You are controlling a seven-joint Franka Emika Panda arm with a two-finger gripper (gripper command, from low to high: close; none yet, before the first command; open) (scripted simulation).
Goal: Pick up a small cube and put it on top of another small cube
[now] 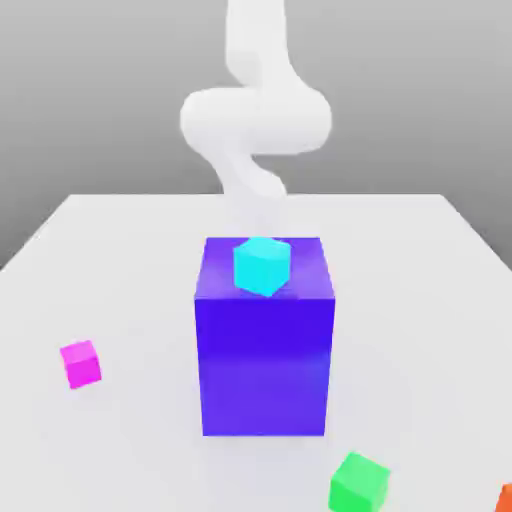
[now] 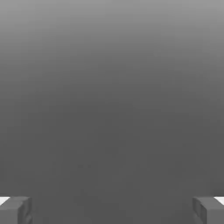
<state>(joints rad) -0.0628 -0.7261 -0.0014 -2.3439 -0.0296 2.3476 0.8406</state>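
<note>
The small magenta cube (image 1: 80,363) lies on the white table near the exterior view's left, to the left of the big blue block. The small green cube (image 1: 359,483) lies near the front edge at the exterior view's right. My white arm (image 1: 255,120) rises behind the blue block, far from both cubes. In the hand view my gripper (image 2: 112,210) is open, its two grey fingertips (image 2: 15,210) standing wide apart with nothing between them, against a plain grey background.
A tall blue block (image 1: 264,340) stands mid-table with a cyan cube (image 1: 262,266) on its top. An orange cube (image 1: 505,498) peeks in at the front right corner. The white table (image 1: 140,260) spreads bare around the block.
</note>
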